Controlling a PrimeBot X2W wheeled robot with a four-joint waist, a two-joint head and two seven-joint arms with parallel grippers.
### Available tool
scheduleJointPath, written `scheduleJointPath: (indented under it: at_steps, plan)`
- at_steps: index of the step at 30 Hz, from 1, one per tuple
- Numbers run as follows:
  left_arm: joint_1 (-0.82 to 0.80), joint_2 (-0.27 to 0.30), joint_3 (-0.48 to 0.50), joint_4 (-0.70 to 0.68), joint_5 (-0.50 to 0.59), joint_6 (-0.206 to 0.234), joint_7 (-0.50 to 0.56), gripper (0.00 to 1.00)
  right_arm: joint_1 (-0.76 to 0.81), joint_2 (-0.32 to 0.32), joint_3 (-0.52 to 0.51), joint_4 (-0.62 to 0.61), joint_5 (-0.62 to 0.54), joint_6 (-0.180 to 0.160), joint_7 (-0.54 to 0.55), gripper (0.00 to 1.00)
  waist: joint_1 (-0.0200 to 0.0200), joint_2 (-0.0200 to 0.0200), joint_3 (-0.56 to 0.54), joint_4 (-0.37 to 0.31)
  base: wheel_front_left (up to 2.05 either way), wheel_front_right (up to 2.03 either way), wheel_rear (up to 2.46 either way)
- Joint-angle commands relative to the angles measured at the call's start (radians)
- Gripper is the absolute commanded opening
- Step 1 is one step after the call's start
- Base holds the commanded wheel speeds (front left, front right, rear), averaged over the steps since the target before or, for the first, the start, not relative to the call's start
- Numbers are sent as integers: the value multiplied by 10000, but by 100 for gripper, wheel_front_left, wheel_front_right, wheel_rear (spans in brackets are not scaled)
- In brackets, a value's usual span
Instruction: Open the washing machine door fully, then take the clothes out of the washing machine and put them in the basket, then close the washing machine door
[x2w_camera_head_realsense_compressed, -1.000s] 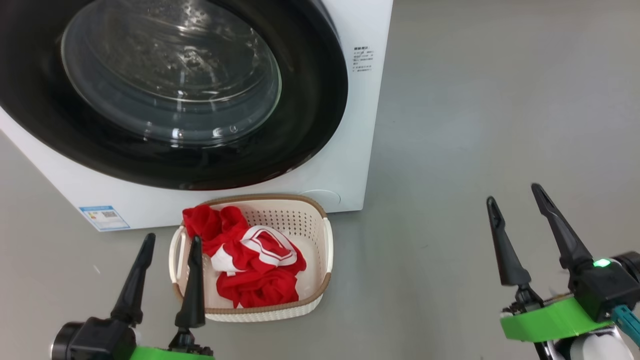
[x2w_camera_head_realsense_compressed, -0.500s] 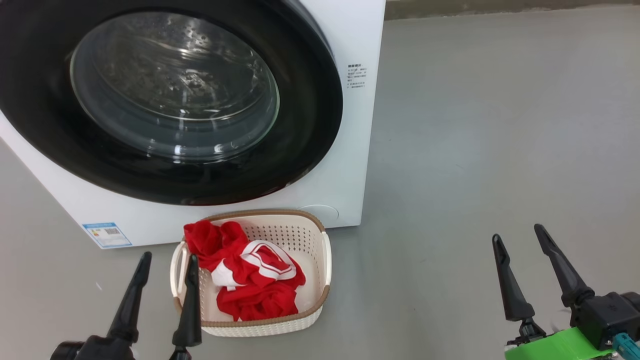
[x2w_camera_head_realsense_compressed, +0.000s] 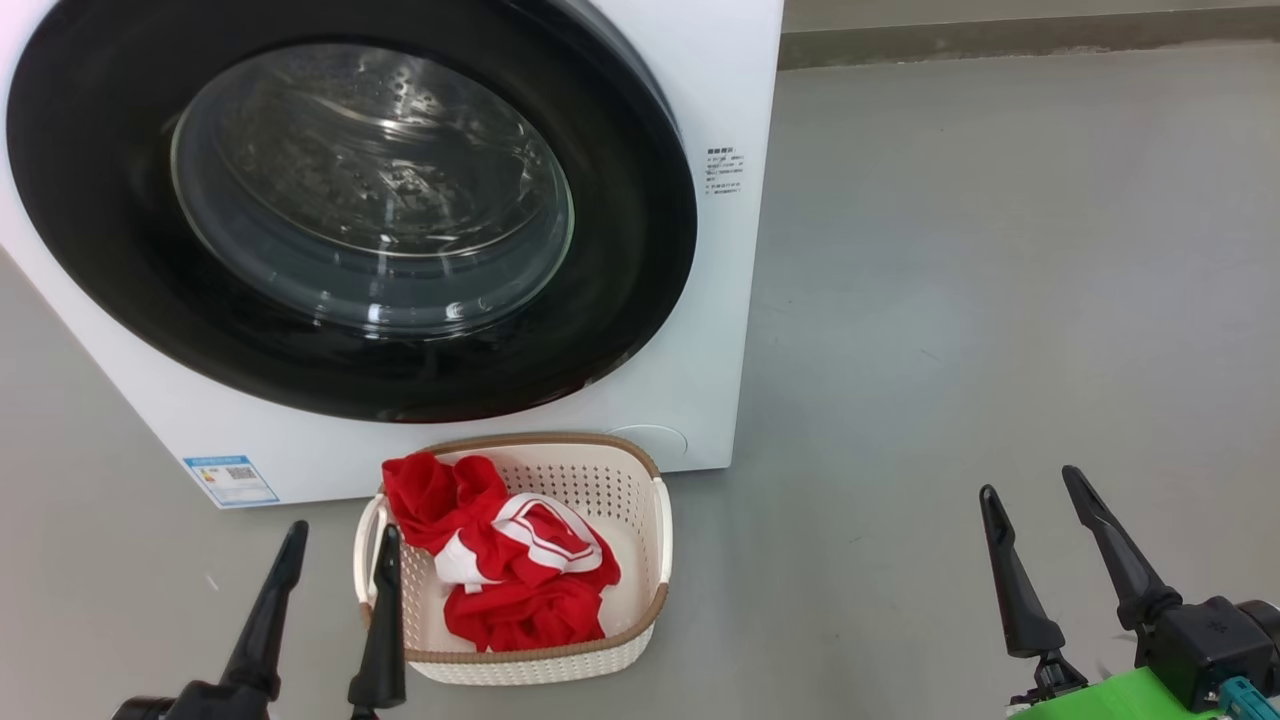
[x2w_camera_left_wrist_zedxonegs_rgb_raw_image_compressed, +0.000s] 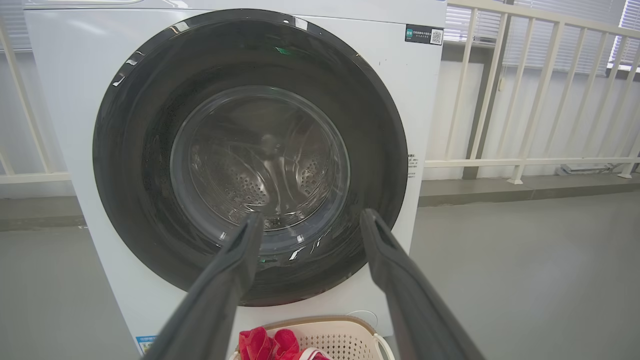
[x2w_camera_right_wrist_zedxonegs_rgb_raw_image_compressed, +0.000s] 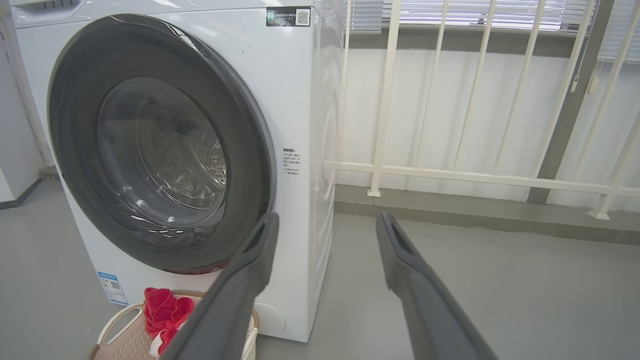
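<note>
Presently: both grippers spread and empty, clothes in basket

Noted left gripper (x2w_camera_head_realsense_compressed: 345, 528) low at lower left of head view, fingers parted, holding nothing. Inner finger overlapping the left edge of the basket (x2w_camera_head_realsense_compressed: 540, 668) in that view; contact impossible to judge. Noted right gripper (x2w_camera_head_realsense_compressed: 1030, 480) at lower right, fingers likewise parted and empty, well apart from the basket, over bare grey floor (x2w_camera_head_realsense_compressed: 1000, 300).

Found basket on the floor just in front of the washing machine (x2w_camera_head_realsense_compressed: 720, 300), below the lower right of its front. Found clothes (x2w_camera_head_realsense_compressed: 520, 590) heaped inside the basket, red with white stripes, bunched toward its left side, one fold rising above the rim.

Logged washing machine door (x2w_camera_head_realsense_compressed: 620, 250) shut flush to the front, black rim glossy, perforated drum visible through the glass bowl (x2w_camera_head_realsense_compressed: 370, 200). Marked small blue-white label (x2w_camera_head_realsense_compressed: 230, 480) at the lower left corner of the front. Seen white railing (x2w_camera_right_wrist_zedxonegs_rgb_raw_image_compressed: 385, 100) behind and right of the machine in right wrist view.
</note>
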Motion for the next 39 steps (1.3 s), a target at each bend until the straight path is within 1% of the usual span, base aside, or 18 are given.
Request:
scheduleJointPath:
  at_steps: [1,10,11,15,17,21,25,39]
  plan:
    - [-146,67,365,-204,64,32,-49,100,-182,-117,253,-264,49,-38,6,100,0,0,8,3,0,0,0]
    - [-184,56,413,-382,221,-1,-49,100,-182,-116,291,-306,51,-38,6,100,0,0,45,33,0,0,0]
    - [-1,-15,50,-118,165,-1,0,0,33,8,23,-38,2,0,0,0,0,0,46,33,0,0,0]
    - [19,-69,-25,340,93,-4,31,0,74,125,32,440,52,2,3,0,0,0,48,34,0,0,0]
    - [-8,-68,3,376,-145,-21,93,0,60,112,45,445,301,1,40,0,2,0,47,39,0,0,0]
    - [-56,-65,63,454,-742,-62,246,0,-14,57,62,513,948,0,156,0,22,0,20,58,0,0,0]
    - [-109,-63,108,532,-1217,-95,361,0,-94,18,80,592,1457,-2,246,0,2,0,39,70,0,0,0]
    - [-277,-57,260,763,-2758,-203,741,0,-324,-82,114,800,3078,-6,554,0,1,0,40,109,0,0,0]
